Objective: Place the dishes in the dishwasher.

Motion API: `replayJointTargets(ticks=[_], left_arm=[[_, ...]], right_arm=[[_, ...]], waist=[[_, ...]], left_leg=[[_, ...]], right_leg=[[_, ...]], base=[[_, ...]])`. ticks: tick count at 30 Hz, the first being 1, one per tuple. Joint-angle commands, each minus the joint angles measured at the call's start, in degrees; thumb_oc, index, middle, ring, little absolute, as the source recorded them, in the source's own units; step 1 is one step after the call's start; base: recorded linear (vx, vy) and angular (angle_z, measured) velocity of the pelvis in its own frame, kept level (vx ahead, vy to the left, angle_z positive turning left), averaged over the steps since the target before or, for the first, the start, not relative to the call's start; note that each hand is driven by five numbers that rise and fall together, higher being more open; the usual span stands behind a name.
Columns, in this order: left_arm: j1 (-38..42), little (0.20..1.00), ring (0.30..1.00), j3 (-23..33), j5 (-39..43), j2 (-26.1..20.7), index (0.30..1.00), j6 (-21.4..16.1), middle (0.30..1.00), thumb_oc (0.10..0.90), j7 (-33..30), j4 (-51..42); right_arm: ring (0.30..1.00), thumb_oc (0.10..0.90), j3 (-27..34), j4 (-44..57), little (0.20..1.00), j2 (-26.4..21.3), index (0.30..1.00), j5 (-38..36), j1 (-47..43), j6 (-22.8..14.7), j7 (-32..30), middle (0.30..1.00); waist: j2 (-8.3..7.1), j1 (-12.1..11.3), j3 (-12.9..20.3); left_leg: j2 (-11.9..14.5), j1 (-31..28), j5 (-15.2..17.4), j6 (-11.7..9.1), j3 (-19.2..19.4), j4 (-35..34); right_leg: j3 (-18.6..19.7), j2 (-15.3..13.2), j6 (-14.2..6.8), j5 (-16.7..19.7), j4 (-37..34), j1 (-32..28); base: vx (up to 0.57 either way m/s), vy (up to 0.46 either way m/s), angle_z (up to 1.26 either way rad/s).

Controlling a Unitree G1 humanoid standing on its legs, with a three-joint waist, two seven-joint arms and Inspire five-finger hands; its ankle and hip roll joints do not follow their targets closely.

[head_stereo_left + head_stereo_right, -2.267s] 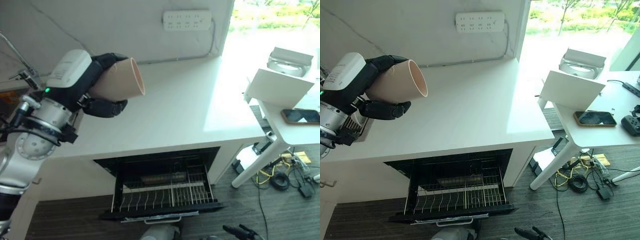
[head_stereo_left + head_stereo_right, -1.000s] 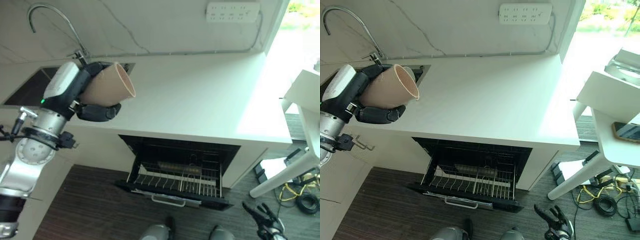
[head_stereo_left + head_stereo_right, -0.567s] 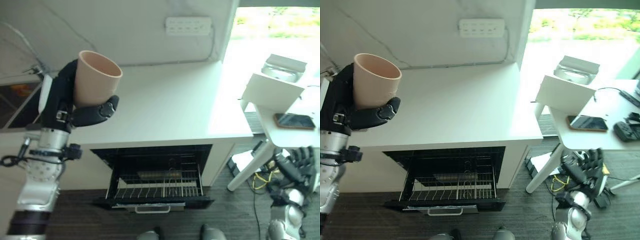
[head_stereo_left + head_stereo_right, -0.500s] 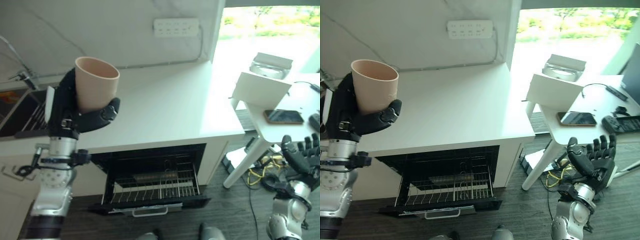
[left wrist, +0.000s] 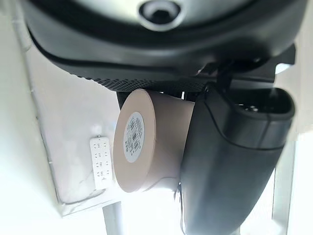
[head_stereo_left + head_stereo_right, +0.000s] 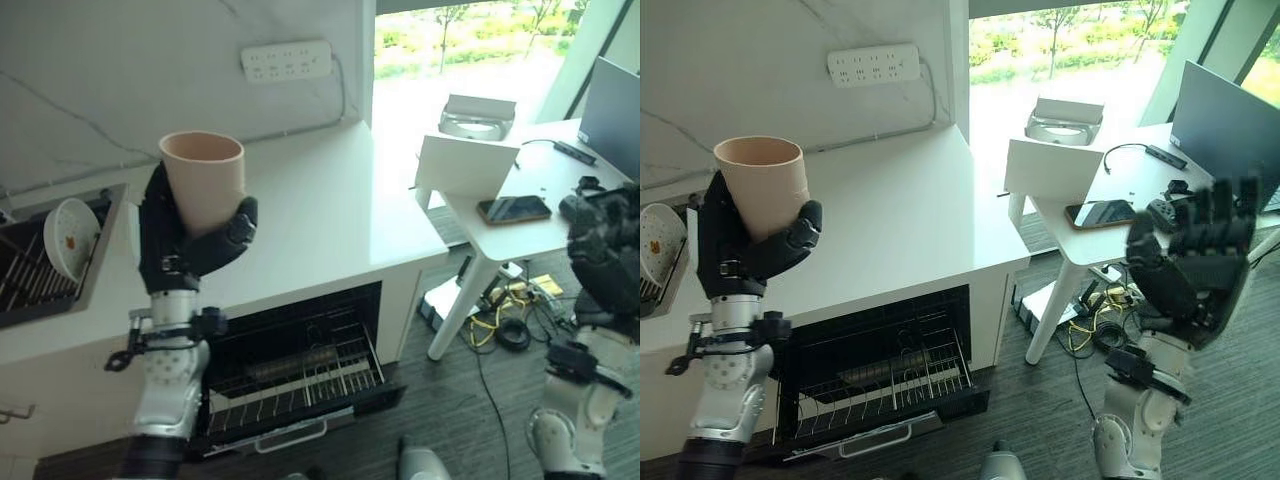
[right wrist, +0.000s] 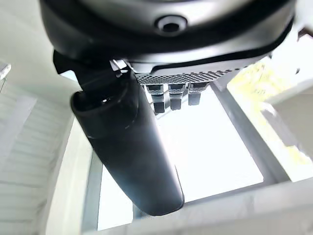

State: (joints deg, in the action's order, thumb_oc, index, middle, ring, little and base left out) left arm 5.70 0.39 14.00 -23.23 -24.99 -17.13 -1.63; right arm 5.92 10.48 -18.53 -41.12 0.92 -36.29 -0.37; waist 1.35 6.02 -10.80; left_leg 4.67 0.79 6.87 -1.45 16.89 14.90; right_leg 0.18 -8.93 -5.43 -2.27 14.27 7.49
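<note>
left hand (image 6: 185, 245) curled round beige cup (image 6: 204, 180), held upright above the counter edge | right hand (image 6: 1195, 265) raised, fingers straight, holding nothing | dishwasher (image 6: 875, 385) stood open under the white counter (image 6: 890, 220), wire rack pulled out | dirty bowl (image 6: 70, 225) sat in the sink (image 6: 45, 290) | power strip (image 6: 285, 60) on the wall

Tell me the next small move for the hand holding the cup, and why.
Probably keep the left hand raised and bring the cup to the right hand: the beige cup is gripped upright above the white counter, and the right hand is raised, open and empty.
</note>
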Motion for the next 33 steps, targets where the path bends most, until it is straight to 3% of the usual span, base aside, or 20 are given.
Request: replayJointTargets(ticks=[1,5,8,15,18,24,33], left_arm=[[6.3,0.300,0.300,0.9,-10.9,-2.5,0.300,-5.3,0.300,0.400,-11.2,-4.7],[6.8,0.300,0.300,-1.3,-19.2,-1.7,0.300,-4.9,0.300,0.400,-17.9,-4.0],[7.6,0.300,0.300,-3.0,-25.4,-1.7,0.300,-3.7,0.300,0.400,-23.1,-3.1],[10.4,0.300,0.300,-6.5,-39.0,-1.3,0.300,1.0,0.300,0.400,-35.1,-0.2],[11.2,0.300,0.300,-6.7,-40.5,-0.9,0.300,1.4,0.300,0.400,-37.6,0.4],[11.8,0.300,0.300,-7.0,-42.6,-0.6,0.300,1.0,0.300,0.400,-39.4,0.9],[12.5,0.300,0.300,-8.5,-46.1,-0.7,0.300,0.1,0.300,0.400,-41.3,2.6]], right_arm=[[0.900,0.800,-1.6,5.6,0.900,-3.6,0.900,-4.8,-6.6,1.1,10.1,0.900],[0.900,0.800,-8.2,6.6,0.900,-4.0,0.900,-6.7,-9.6,4.7,13.9,0.900],[0.900,0.800,-13.1,6.8,0.900,-3.6,0.900,-9.5,-12.2,9.5,16.9,0.900],[0.900,0.800,-23.2,5.7,0.900,-0.9,0.900,-9.7,-21.3,16.5,12.9,0.900],[0.900,0.800,-26.2,4.2,0.900,1.4,0.900,-10.9,-25.6,18.9,9.7,0.900],[0.900,0.800,-29.3,2.9,0.900,3.9,0.900,-10.2,-29.7,22.0,6.7,0.900],[0.900,0.800,-32.2,-0.3,0.900,6.5,0.900,-8.0,-35.1,23.2,2.7,0.900]], waist=[[-0.31,-1.3,1.6],[-0.55,-2.9,1.9],[-0.66,-4.3,2.3],[-0.94,-8.1,3.5],[-1.11,-10.4,3.9],[-1.11,-12.6,4.0],[-0.99,-16.7,4.0]], left_leg=[[-0.8,-2.1,8.9,-0.2,-7.3,2.3],[-0.8,-1.8,8.8,-0.3,-7.9,2.3],[-0.7,-1.4,8.9,-0.4,-8.6,2.3],[-1.0,-0.2,8.6,-0.8,-11.4,2.3],[-1.2,0.4,8.3,-0.9,-12.5,2.3],[-1.0,0.9,7.7,-1.0,-13.5,2.3],[-1.2,2.6,6.7,-1.3,-15.8,2.3]], right_leg=[[-4.4,-1.9,-3.3,-8.2,2.9,-2.6],[-5.2,-2.3,-3.2,-8.5,2.9,-2.8],[-6.2,-2.6,-3.3,-8.6,2.9,-3.1],[-8.9,-3.3,-3.1,-9.6,2.9,-3.9],[-10.2,-3.8,-3.0,-10.0,2.9,-4.5],[-12.0,-4.2,-2.8,-10.3,2.9,-5.4],[-16.4,-5.6,-2.6,-10.6,2.9,-7.2]], base=[[-0.04,-0.010,-0.01],[-0.01,-0.013,0.01],[-0.01,-0.045,0.09],[0.01,-0.068,0.29],[0.03,-0.062,0.22],[0.02,-0.022,0.31],[0.02,-0.008,0.36]])
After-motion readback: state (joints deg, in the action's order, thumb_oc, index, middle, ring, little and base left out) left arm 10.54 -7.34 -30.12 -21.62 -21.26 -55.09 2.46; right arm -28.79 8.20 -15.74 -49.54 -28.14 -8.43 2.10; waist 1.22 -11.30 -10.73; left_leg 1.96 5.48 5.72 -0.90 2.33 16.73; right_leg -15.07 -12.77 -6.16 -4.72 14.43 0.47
